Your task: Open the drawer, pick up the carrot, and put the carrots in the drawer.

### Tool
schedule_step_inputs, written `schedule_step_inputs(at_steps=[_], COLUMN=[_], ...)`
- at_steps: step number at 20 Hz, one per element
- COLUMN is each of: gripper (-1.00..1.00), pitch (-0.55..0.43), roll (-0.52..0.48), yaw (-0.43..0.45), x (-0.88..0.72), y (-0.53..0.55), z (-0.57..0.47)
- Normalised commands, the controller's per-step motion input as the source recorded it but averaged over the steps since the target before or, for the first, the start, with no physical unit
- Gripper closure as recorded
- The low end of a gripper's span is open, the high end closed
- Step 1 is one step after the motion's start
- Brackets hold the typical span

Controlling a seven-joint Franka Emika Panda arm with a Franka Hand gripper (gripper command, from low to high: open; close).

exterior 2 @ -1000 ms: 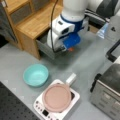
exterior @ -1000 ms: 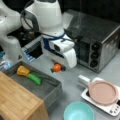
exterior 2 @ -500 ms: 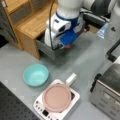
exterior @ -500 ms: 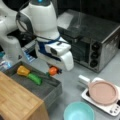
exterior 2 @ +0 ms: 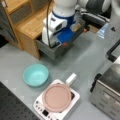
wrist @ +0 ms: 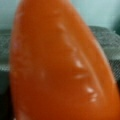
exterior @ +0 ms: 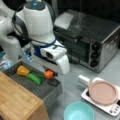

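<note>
Drawer [exterior: 51, 93] stands open at lower left in a front view, a yellow lump [exterior: 23, 71] and a green vegetable [exterior: 34, 78] inside. End effector [exterior: 50, 74] is closed on the carrot [exterior: 49, 74] at the front rim; release should occur only once fully over the tray.

Toaster oven [exterior: 90, 42] sits at a front view's top right, three dark knobs down its front. Teal bowl [exterior 2: 35, 74] alone on grey tabletop [exterior 2: 82, 60], near white cooker [exterior 2: 60, 105] carrying pink pan [exterior 2: 56, 97], white handle sticking out. Yellow lump [exterior: 23, 71] touching green vegetable [exterior: 35, 78]. Wood cabinet top [exterior: 17, 100] at a front view's bottom left.
</note>
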Motion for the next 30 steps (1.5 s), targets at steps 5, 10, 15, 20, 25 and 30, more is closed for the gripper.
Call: schedule_step_inputs(at_steps=[5,10,15,20,25,30], gripper=[1.00,1.00,1.00,1.00,1.00,1.00], pitch=[0.077,0.058,0.060,0.057,0.042,0.016], roll=[0.145,0.127,0.116,0.139,0.144,0.172], yaw=[0.114,0.093,0.112,0.087,0.051,0.031], x=[0.07,0.09,0.06,0.01,-0.03,-0.04], y=[-0.17,-0.16,-0.13,-0.11,-0.10,-0.12], z=[-0.01,-0.04,-0.02,0.02,0.00,-0.03])
